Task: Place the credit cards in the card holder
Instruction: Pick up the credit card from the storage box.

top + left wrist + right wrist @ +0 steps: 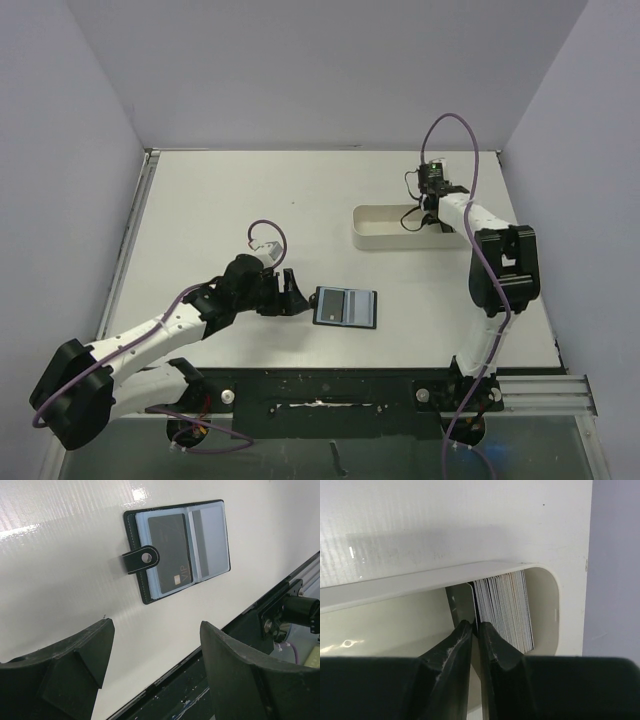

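The black card holder (346,307) lies open on the table; in the left wrist view (177,547) one dark card sits in its left pocket under the snap tab, and the right pocket is bare. My left gripper (291,294) is open and empty just left of the holder. My right gripper (430,208) reaches into the white tray (385,237). In the right wrist view it (475,625) is shut on one grey card (461,604), the outermost of a stack of cards (505,607) standing on edge at the tray's end.
The long white oval tray (420,580) stands at the back right of the table. A black rail (340,390) runs along the near edge. Walls close in the table at the left, back and right.
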{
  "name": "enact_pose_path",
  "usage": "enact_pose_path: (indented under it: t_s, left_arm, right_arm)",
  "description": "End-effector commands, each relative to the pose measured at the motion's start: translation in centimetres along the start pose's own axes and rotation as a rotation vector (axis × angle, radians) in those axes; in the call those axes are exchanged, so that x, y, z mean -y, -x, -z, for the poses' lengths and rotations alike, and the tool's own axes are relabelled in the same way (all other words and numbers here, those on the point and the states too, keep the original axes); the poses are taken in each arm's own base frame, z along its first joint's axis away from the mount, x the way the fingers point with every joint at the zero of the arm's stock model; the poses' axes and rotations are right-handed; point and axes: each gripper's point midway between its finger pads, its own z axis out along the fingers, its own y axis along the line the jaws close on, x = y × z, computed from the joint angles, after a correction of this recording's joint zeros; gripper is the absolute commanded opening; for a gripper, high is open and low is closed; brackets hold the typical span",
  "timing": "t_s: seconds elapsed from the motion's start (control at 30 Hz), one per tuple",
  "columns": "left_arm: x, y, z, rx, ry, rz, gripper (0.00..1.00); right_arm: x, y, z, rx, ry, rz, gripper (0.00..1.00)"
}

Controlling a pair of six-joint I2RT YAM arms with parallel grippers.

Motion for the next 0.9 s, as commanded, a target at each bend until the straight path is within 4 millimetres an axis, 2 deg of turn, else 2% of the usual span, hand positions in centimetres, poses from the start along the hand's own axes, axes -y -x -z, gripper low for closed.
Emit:
enact_pose_path:
  t_s: [0.0,0.2,0.33,0.43,0.57,0.67,0.73,0.87]
  left_arm:
    - [1.1,1.2,-0.1,0.029,-0.041,-0.018,0.68]
    - [1.2,0.9,-0.5,0.008,-0.045,-0.006,0.67]
    - [1.4,1.0,-0.5,0.004,-0.047,-0.003,0.66]
    - [1.6,1.2,-0.6,0.006,-0.052,0.006,0.64]
    - [2.2,0.9,-0.8,-0.014,-0.087,0.036,0.63]
    - [3.6,1.2,-0.7,-0.01,-0.154,0.061,0.61]
    - [4.6,1.7,-0.4,0.007,-0.194,0.082,0.6]
    - [6.4,3.4,0.5,0.058,-0.258,0.128,0.58]
  right_arm:
    - [1.6,4.3,4.5,0.111,0.02,-0.058,0.11]
    - [0.7,5.5,8.7,0.15,0.079,-0.048,0.02]
    - [-0.9,6.2,12.2,0.198,0.17,-0.059,0.0]
    - [-2.9,6.4,15.7,0.241,0.279,-0.07,0.0]
    - [-5.7,5.5,20.6,0.305,0.412,-0.09,0.0]
    - [-7.5,4.2,23.7,0.343,0.533,-0.134,0.0]
    - [-8.2,3.2,26.0,0.378,0.602,-0.171,0.0]
    - [-9.8,1.5,29.2,0.437,0.715,-0.211,0.0]
